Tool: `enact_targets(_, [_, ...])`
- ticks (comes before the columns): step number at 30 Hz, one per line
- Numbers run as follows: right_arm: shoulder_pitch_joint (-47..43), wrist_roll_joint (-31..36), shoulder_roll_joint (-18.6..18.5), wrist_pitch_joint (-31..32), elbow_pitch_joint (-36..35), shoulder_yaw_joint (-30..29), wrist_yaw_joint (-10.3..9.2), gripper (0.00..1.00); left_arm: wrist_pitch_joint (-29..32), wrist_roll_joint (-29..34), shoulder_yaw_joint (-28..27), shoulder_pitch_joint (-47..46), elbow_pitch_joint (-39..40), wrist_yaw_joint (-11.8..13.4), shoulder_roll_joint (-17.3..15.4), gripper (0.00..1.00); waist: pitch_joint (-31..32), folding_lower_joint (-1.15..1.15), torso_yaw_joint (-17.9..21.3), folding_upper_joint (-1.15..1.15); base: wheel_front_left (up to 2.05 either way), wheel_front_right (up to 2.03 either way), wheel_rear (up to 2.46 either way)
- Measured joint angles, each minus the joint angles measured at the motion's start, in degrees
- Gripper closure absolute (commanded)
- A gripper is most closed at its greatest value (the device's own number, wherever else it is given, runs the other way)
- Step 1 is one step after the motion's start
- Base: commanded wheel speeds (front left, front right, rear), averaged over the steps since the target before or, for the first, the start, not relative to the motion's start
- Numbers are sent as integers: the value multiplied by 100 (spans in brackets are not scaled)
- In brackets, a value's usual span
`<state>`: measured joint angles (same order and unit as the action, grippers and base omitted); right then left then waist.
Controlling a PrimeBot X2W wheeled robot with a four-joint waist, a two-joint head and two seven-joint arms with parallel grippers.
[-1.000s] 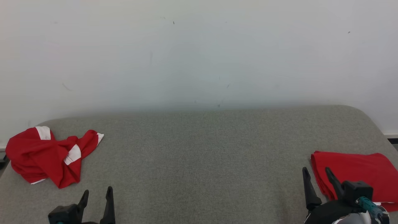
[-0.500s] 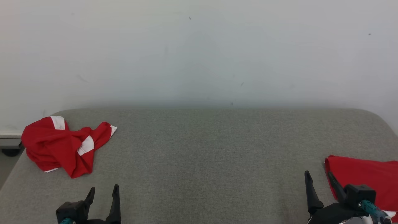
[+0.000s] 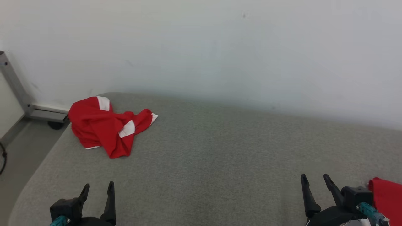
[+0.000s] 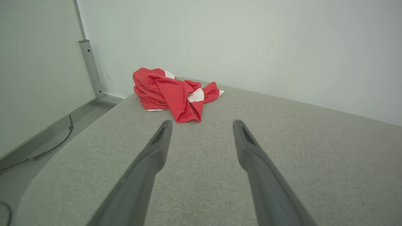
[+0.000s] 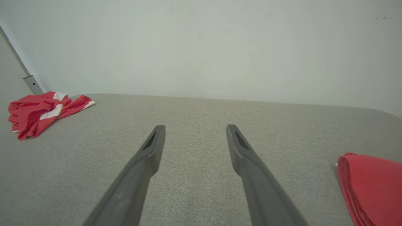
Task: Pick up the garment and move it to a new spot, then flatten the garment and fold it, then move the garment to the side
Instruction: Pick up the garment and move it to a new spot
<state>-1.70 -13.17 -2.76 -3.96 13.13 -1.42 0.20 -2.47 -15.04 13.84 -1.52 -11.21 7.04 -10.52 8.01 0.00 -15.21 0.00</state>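
Now | left wrist: floor cable (image 4: 37, 154) | right wrist: garment (image 5: 34, 113), plus folded cloth (image 5: 372, 185)

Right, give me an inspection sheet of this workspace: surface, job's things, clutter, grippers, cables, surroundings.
Surface: grey fabric-covered pad, flat, with rounded corners.
Job's things: crumpled red-and-white garment at the pad's far left corner; folded red garment at its near right.
Clutter: nothing seen.
Grippers: left gripper open, holding nothing, over the near left; right gripper open, holding nothing, next to the folded red garment.
Cables: dark cable on the floor left of the pad.
Surroundings: white wall behind; grey metal post at the left.
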Motion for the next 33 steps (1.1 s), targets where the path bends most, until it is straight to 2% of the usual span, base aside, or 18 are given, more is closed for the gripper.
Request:
enact_targets(7, [31, -81, 9, 49, -88, 114, -56, 0, 100, 31, -58, 0, 138, 0, -62, 0, -60, 0, -650, 0, 0, 0, 0])
enact_targets(15, [388, -81, 18, 102, -100, 307, -69, 0, 119, 30, -201, 1, 258, 0, -85, 0, -241, 0, -1068, 0, 0, 0, 0])
enact_targets(22, [470, -86, 16, 145, -8, 363, -69, 0, 146, 29, -223, 2, 272, 1, -34, 0, -392, 0, -1220, 0, 0, 0, 0])
enact_targets(29, [425, -96, 16, 143, -21, 360, -122, 0, 313, -70, -164, -64, 99, -1, 159, 0, -401, 0, -1211, 0, 0, 0, 0])
enact_targets(33, [260, -123, 16, 143, -180, 352, -130, 0, 559, -115, -103, -539, -238, -91, 180, 0, -433, 0, -1212, 0, 0, 0, 0])
